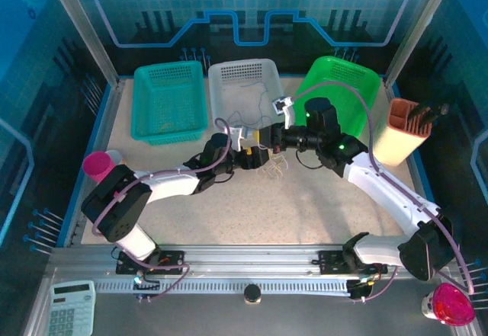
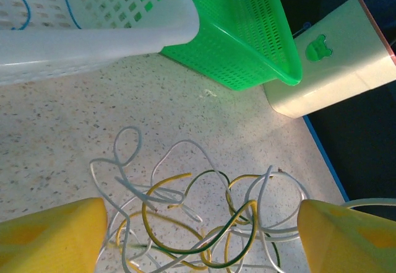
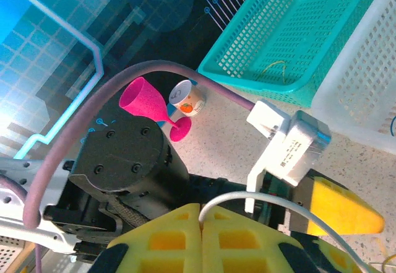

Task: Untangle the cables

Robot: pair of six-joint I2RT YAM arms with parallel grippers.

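The cables [image 2: 204,214] lie in one small tangle on the speckled table: whitish, yellow and green-yellow wires looped through each other. My left gripper [image 2: 198,245] hangs open just above them, one yellow finger on each side of the tangle and apart from it. From above, the tangle [image 1: 274,167] sits at the table's middle, below both grippers. My right gripper [image 3: 201,210] is shut on a whitish cable [image 3: 260,195] that arcs off to the right from its fingertips. It [image 1: 279,144] stands right next to my left gripper [image 1: 263,155].
A teal basket [image 1: 145,107], a white basket [image 1: 244,65] holding a thin wire, and a green basket [image 1: 358,68] line the far edge. At the right stands a tan holder [image 1: 400,134]; a pink goblet [image 1: 97,164] is at the left. A calculator [image 1: 72,309] lies near the front rail.
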